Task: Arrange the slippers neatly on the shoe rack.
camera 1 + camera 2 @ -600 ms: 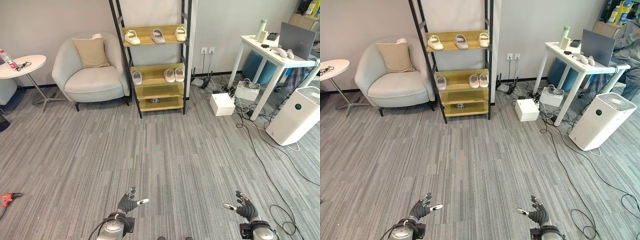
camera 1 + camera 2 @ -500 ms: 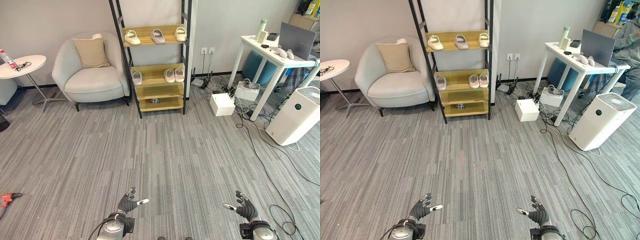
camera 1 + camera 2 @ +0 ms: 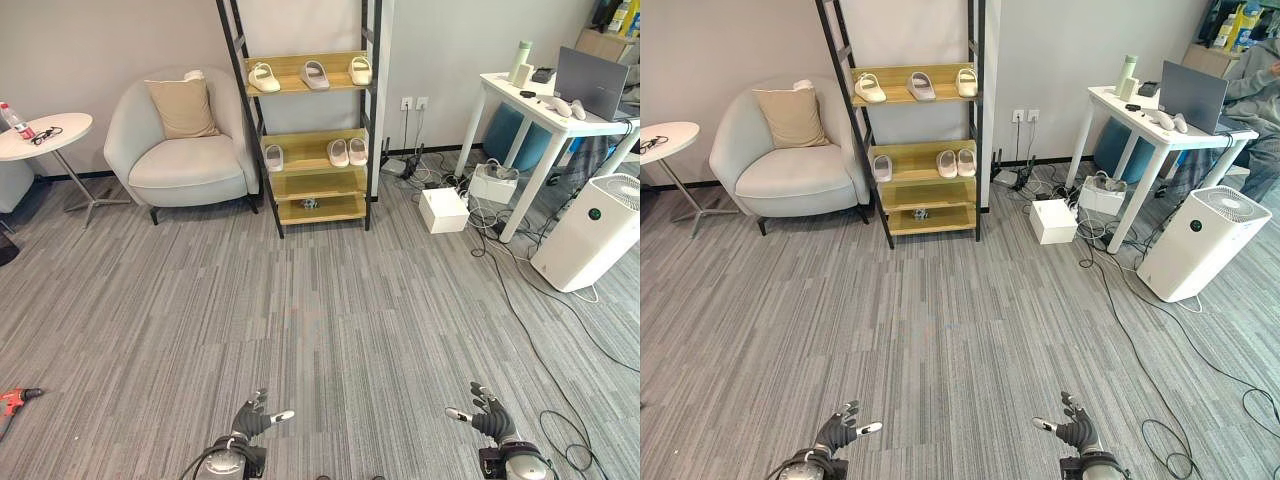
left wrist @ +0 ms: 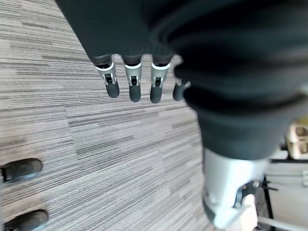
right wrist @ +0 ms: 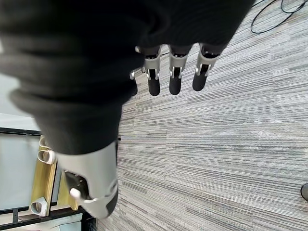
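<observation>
at twelve o'clock from the robot, well across the grey carpet (image 3: 330, 330), stands the shoe rack (image 3: 308, 130) against the wall, between an armchair (image 3: 180, 145) at about eleven o'clock and a white desk (image 3: 545, 110) at about two o'clock. three slippers (image 3: 312, 73) lie spread along its top shelf, turned at uneven angles. on the shelf below, a pair (image 3: 348, 151) sits side by side toward the right, and a single slipper (image 3: 274, 156) lies apart toward the left. a small dark object rests on a lower shelf; what it is cannot be told.

the left hand (image 3: 252, 420) hovers low over the carpet at about seven o'clock, fingers straight and spread, holding nothing; the left wrist view shows its fingers (image 4: 134, 86) hanging free above bare floor. the right hand (image 3: 486, 418) hovers at about five o'clock, likewise relaxed and empty, its fingers (image 5: 174, 82) extended over the carpet.

judging by this, the task seems to be at its approach step: no slipper is within reach and none is in hand. the next move likely calls for walking toward the rack at twelve o'clock, stopping near enough to reach the shelves, then raising a hand to the scattered top-shelf slippers or the lone one below to pair them.
</observation>
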